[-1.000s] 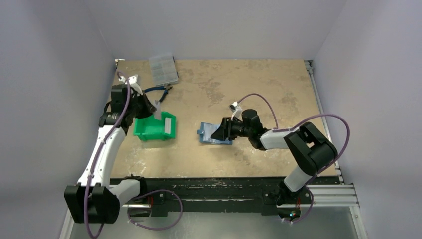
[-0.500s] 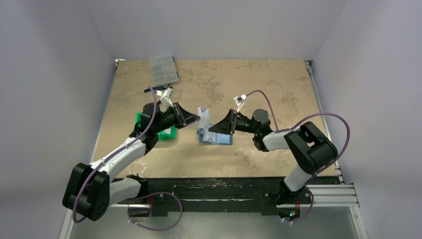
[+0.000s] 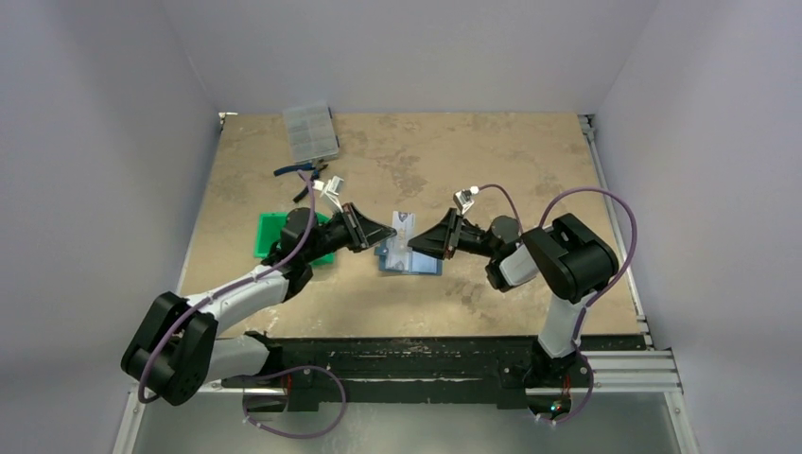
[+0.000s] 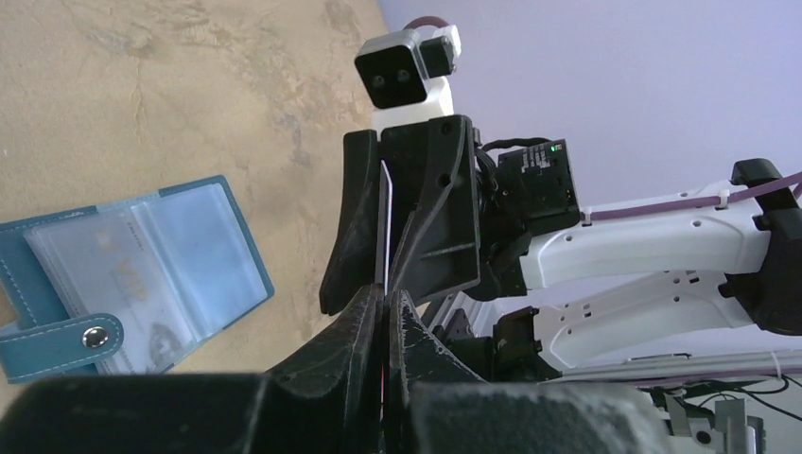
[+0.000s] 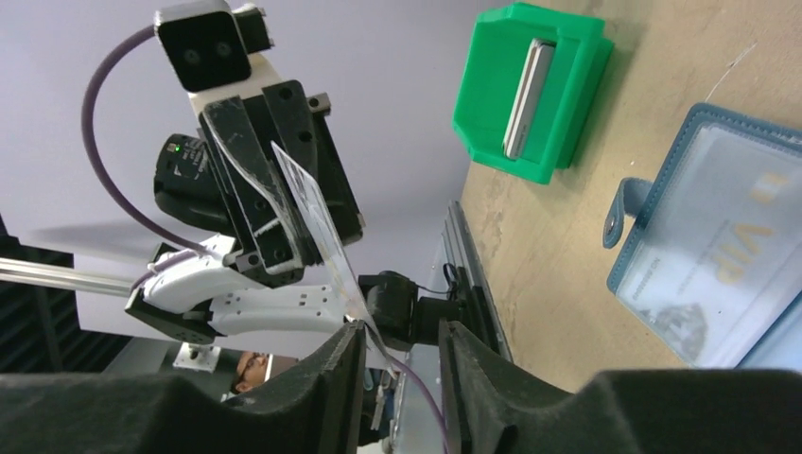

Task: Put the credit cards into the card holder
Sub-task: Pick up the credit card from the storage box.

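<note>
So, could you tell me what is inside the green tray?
Pale credit cards stand on edge inside the green tray, along one wall. Their number cannot be told, and the tray floor beneath them is covered.

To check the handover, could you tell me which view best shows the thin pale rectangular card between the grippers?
Right wrist view: the thin pale rectangular card shows its broad face. Left wrist shows only its edge; top external shows it tiny.
</note>
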### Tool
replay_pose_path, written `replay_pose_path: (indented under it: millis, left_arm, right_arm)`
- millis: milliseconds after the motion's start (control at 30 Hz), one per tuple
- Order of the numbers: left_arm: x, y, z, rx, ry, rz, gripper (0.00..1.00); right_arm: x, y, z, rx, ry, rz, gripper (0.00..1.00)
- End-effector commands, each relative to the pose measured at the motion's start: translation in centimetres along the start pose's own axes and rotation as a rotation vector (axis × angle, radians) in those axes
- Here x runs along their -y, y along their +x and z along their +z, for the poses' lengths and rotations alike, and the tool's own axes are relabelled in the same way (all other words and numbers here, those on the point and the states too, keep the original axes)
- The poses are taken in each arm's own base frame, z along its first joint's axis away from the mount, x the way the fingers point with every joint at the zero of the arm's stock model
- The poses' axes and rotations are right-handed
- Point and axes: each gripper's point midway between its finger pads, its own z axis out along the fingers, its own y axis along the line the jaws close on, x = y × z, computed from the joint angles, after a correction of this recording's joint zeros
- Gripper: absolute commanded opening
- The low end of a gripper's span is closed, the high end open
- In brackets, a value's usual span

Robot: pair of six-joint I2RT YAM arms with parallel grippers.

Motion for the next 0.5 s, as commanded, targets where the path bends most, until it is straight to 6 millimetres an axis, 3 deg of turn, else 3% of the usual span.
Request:
replay_pose_path:
  millis: [0, 167, 233, 333, 467]
  left_arm:
    - [1.9, -0.1, 0.6, 0.02, 0.092, 0.003, 0.0]
    - [1.1, 0.6, 1.4, -0.006, 0.062, -0.003, 0.0]
    - [-1.0, 1.1, 1.7, -0.036, -0.045, -0.005, 0.03]
    - [-4.2, 1.2, 1.7, -0.064, -0.245, 0.016, 0.28]
    - [-4.7, 1.4, 2.3, -0.086, -0.272, 0.026, 0.35]
  right_arm:
    - [-4.8, -0.4, -0.7, 0.029, -0.179, -0.183, 0.37]
    - [-4.2, -1.2, -1.6, 0.067, -0.156, -0.182, 0.0]
    - [-3.1, -1.8, -2.4, 0.093, -0.113, -0.172, 0.0]
    - [0.5, -2.2, -3.8, 0.105, 0.024, -0.126, 0.0]
    - [4.3, -1.4, -4.8, 0.092, 0.185, -0.11, 0.0]
